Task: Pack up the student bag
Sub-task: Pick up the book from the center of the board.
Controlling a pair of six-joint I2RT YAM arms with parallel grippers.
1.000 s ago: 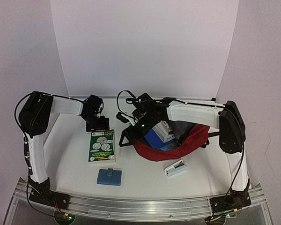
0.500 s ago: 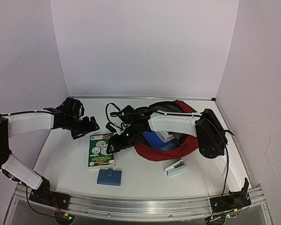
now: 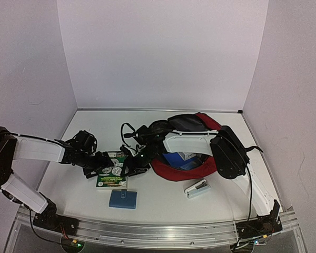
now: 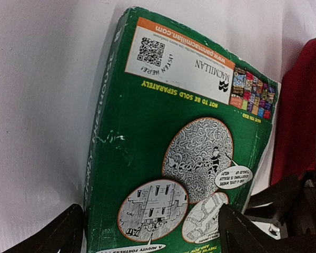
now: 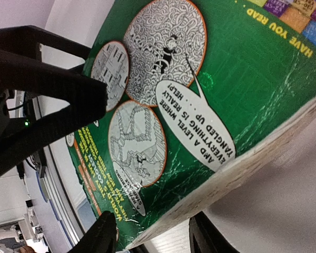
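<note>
**Item count and gripper state**

Nearest: one blue pouch (image 3: pixel 122 198) and one white stapler (image 3: pixel 198 188). One green book (image 3: pixel 111 176) lies at the pouch's 12 o'clock. Left gripper (image 4: pixel 152 240) is wide open, straddling the book's end. Right gripper (image 5: pixel 150 237) is half closed about its page edge; whether it grips cannot be told. One student bag (image 3: pixel 184 171) lies at the book's 3 o'clock, mouth open.

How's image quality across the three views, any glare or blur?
Top external: even, soft light, faint shadows, sharp throughout. Left wrist: green book crisp, print legible, no glare. Right wrist: book sharp, streaky sheen on its cover, pale page edge soft and bright.
</note>
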